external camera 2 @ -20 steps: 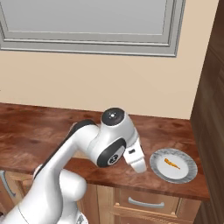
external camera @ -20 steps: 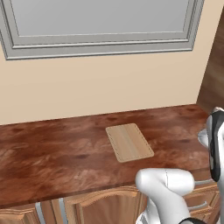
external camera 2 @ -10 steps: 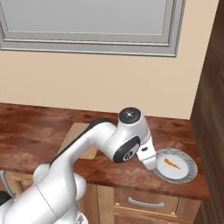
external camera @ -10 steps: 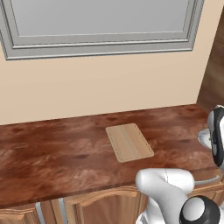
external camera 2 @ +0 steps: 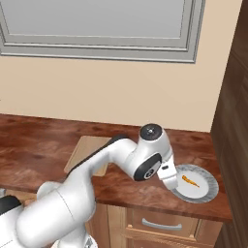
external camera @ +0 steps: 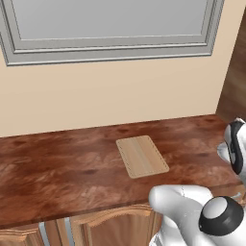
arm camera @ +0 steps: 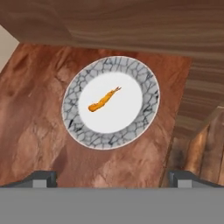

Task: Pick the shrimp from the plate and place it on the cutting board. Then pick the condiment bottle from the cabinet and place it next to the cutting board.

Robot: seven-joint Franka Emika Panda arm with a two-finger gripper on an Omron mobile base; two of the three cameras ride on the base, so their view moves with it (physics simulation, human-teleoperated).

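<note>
The tiny orange shrimp [arm camera: 104, 99] [external camera 2: 190, 182] lies in the white centre of the round plate [arm camera: 74, 127] [external camera 2: 204, 196], which sits at the right end of the wooden counter. My gripper [arm camera: 112, 179] hangs open above the plate's near edge, fingertips [arm camera: 41, 178] wide apart and nothing between them. In the right base view the hand is at the plate's left rim. The tan cutting board [external camera: 142, 156] [external camera 2: 80, 150] lies flat mid-counter, left of the plate, partly hidden by my arm in the right base view. The condiment bottle is out of view.
A dark wood panel [external camera 2: 237, 111] rises right beside the plate. A grey-framed window [external camera: 110, 24] fills the wall behind the counter [external camera: 57, 173]. Below the counter's front edge is a drawer with a short silver handle [external camera 2: 156, 224].
My arm has shifted slightly right along the counter, bringing the hand from just left of the plate to its left edge. Shrimp, plate and board have not moved. The jaws stayed open.
</note>
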